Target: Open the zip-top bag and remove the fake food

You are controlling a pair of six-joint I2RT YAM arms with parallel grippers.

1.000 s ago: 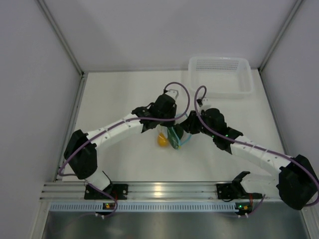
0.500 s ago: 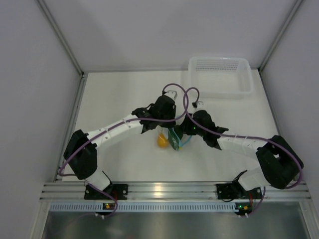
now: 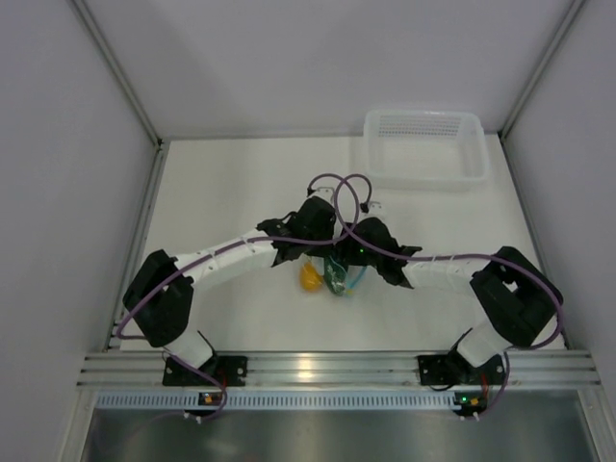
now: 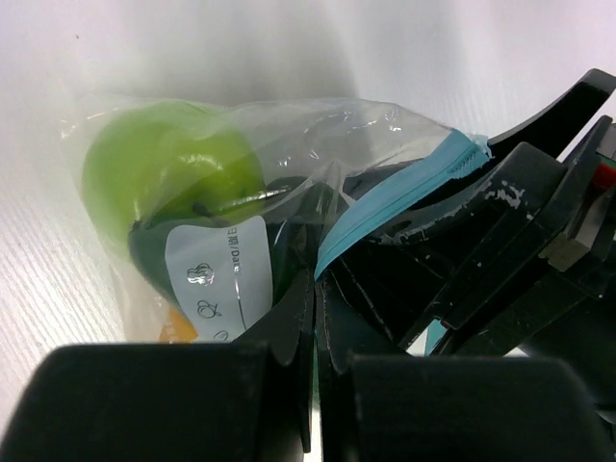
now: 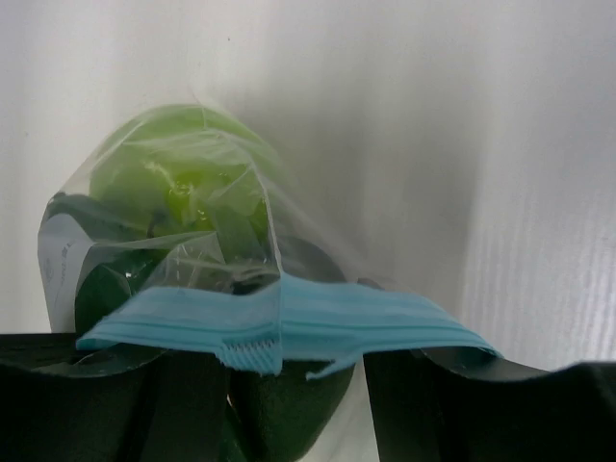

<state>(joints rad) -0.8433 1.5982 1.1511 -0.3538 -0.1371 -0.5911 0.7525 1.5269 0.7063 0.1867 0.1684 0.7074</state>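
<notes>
The zip-top bag (image 3: 339,277) lies at the table's middle, clear and crinkly, with its light blue zip strip (image 4: 385,217) up. Inside show a lime-green ball (image 4: 168,173), a dark green piece (image 4: 144,255) and a bit of orange (image 4: 178,329). The orange fruit (image 3: 310,276) shows at the bag's left. My left gripper (image 4: 316,289) is shut on the bag's zip strip. My right gripper (image 5: 298,404) is open. Its fingers (image 5: 433,404) stand either side of a dark green oval (image 5: 289,414), with the zip strip (image 5: 289,322) lying across them. The cucumber is partly hidden.
A white mesh basket (image 3: 423,144) stands at the back right. Both wrists meet over the bag, cables looping above them (image 3: 342,192). White walls enclose the table on three sides. The right gripper's black body (image 4: 525,231) fills the right of the left wrist view.
My right arm has folded in and its gripper has pushed left onto the bag's zip strip. My left gripper has stayed shut on the bag, shifting only slightly.
</notes>
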